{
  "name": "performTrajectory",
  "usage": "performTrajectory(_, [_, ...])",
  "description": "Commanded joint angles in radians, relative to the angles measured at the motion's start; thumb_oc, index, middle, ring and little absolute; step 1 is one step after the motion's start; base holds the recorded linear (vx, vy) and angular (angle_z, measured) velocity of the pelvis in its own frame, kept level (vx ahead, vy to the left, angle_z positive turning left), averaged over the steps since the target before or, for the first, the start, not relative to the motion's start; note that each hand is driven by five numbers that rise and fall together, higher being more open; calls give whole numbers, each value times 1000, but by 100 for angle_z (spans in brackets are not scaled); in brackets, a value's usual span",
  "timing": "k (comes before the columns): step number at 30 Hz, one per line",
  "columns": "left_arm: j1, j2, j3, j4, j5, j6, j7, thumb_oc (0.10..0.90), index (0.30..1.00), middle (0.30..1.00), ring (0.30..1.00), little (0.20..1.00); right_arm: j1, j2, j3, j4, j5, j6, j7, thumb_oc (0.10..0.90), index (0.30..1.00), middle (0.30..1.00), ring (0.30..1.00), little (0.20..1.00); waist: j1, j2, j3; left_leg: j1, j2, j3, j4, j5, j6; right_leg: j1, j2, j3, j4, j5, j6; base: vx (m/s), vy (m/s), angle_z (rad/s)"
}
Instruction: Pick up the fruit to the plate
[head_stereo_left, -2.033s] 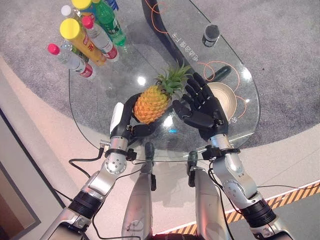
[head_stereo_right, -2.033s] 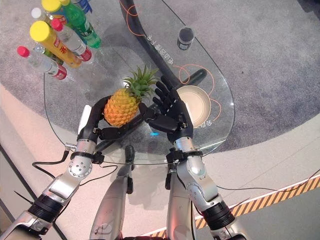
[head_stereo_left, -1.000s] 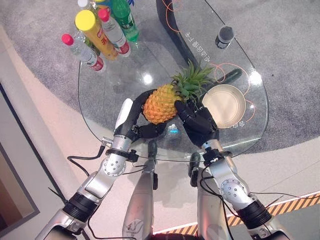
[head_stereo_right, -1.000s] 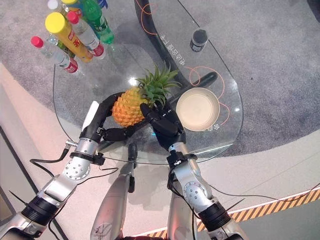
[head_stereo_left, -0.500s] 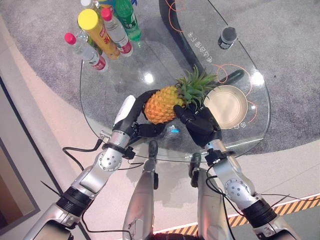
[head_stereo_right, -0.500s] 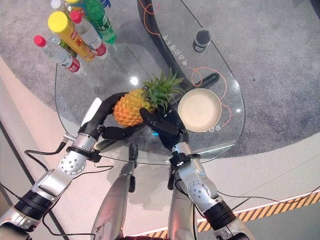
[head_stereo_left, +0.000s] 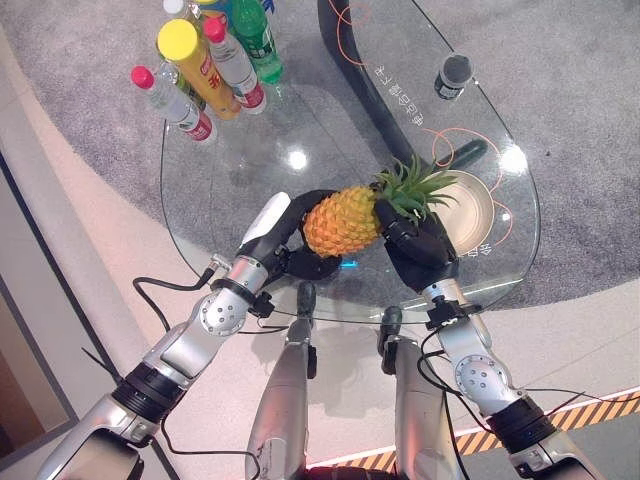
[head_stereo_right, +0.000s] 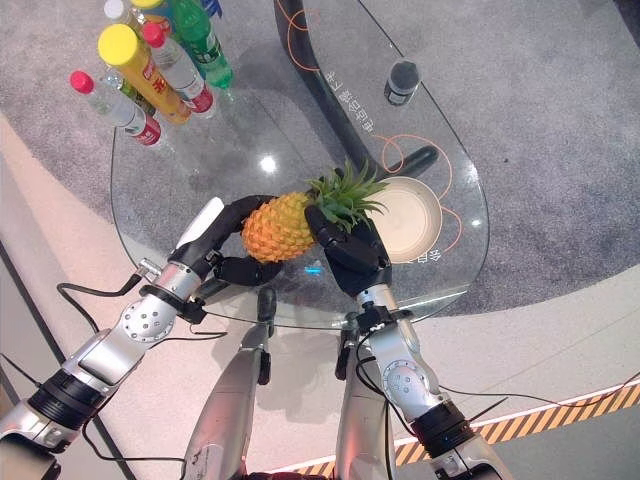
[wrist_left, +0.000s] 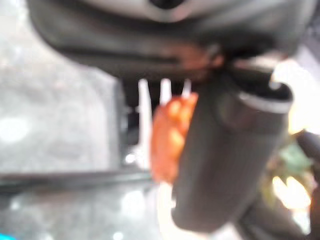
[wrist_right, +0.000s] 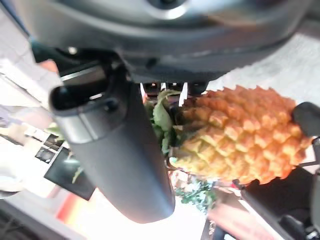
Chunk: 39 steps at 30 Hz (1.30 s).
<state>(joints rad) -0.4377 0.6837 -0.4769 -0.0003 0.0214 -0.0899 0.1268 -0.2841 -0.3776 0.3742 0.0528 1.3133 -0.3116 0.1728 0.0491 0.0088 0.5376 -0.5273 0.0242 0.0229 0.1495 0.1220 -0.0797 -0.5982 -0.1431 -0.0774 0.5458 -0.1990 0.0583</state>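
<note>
Now I've carried the pineapple (head_stereo_left: 343, 221), clasped in my left hand (head_stereo_left: 290, 245), closer to the plate (head_stereo_left: 478, 212) beside my right hand

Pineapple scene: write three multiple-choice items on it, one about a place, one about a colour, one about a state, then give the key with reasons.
1. Where is the plate?
A. Beside the bottles
B. On the glass table, on the robot's right of the pineapple
C. On the floor

2. What colour is the cap of the tall yellow bottle?
A. Yellow
B. Blue
C. Black

3. How is the pineapple held?
A. Lying loose on the table
B. By the right hand alone
C. By the left hand alone

Key: B, the plate sits just past the leafy crown; A, its cap is plain yellow; C, the left hand curls round it while the right hand is still open.
</note>
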Motion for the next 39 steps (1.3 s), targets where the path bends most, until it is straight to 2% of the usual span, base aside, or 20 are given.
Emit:
performTrajectory(1, [-4, 8, -24, -70, 26, -34, -46, 100, 300, 300, 300, 200, -158, 57, -61, -211, -6, -109, 138, 800, 900, 900, 900, 900, -38, -16, -18, -15, -75, 27, 215, -147, 62, 100, -6, -64, -306, 266, 30, 0, 0, 0])
performTrajectory(9, [0, 2, -26, -67, 29, -33, -40, 100, 300, 300, 300, 200, -153, 62, -54, -193, -30, -89, 99, 800, 900, 900, 900, 900, -42, -15, -18, -13, -72, 33, 207, -142, 61, 98, -4, -60, -311, 269, 29, -1, 1, 0])
performTrajectory(10, [-3, 0, -29, -66, 30, -29, -38, 100, 300, 300, 300, 200, -149, 63, -47, -189, -33, -85, 104, 100, 300, 300, 300, 200, -43, -15, -18, -12, -72, 35, 203, -139, 61, 100, -4, -60, -316, 271, 28, 0, 0, 0])
performTrajectory(39, [-17, -3, -29, -45, 19, -24, -20, 100, 300, 300, 300, 200, -161, 60, -37, -169, -84, -71, 52, 100, 300, 300, 300, 200, -39, -17, -18, -8, -75, 35, 191, -136, 62, 97, -5, -61, -319, 276, 33, 0, 0, 0])
